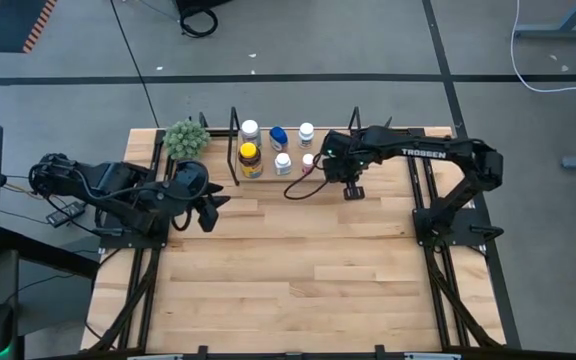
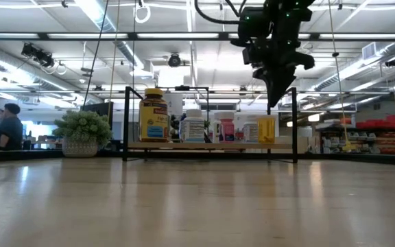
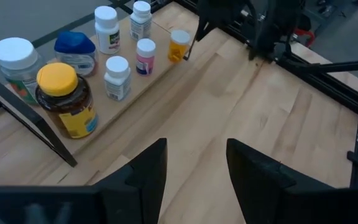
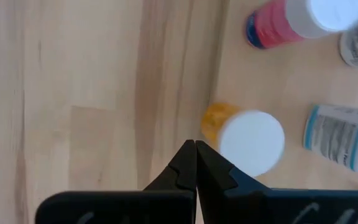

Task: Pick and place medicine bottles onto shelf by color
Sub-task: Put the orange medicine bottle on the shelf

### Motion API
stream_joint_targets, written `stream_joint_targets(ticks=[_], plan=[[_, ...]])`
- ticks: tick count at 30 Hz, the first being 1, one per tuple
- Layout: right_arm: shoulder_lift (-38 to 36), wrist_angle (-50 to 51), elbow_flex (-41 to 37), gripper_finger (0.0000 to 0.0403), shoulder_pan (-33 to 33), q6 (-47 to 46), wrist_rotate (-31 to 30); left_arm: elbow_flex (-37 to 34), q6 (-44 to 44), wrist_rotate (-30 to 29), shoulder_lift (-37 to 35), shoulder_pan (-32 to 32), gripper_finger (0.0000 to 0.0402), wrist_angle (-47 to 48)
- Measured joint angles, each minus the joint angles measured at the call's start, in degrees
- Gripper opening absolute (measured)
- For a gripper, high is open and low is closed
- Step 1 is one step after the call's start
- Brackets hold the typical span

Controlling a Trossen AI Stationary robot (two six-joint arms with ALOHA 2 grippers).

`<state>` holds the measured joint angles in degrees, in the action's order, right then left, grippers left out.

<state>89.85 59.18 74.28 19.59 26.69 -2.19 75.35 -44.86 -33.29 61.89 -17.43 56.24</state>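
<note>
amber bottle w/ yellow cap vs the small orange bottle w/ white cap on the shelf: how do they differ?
The amber bottle is clearly bigger and wider; the small orange bottle is slim and short. The amber bottle has a yellow cap, the orange bottle a white one. The amber bottle stands at the shelf end near the plant; the orange bottle stands at the opposite end, by the right gripper. Both are upright on the shelf.

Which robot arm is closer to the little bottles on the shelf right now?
The right one, probably. The right gripper hangs just beside the shelf, fingers shut, right next to the small orange bottle. The left gripper is open but is held high above the table, away from the bottles.
</note>
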Motion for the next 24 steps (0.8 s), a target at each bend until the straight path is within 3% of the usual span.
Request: stream_joint_targets(ticks=[6,11,24], plan=[[2.2,-0.4,-0.1,0.0005,-0.5,1.0,0.3,0.0,0.0,0.0,0.0,0.0,0.0172,0.0],[2.8,-0.6,-0.1,0.0005,-0.4,2.3,-3.0,0.0,-1.2,0.0,0.0,0.0,0.0172,0.1],[2.8,-0.7,-0.1,0.0005,2.1,2.8,-2.2,0.0,-1.2,-0.1,0.0,0.0,0.0172,0.1]])
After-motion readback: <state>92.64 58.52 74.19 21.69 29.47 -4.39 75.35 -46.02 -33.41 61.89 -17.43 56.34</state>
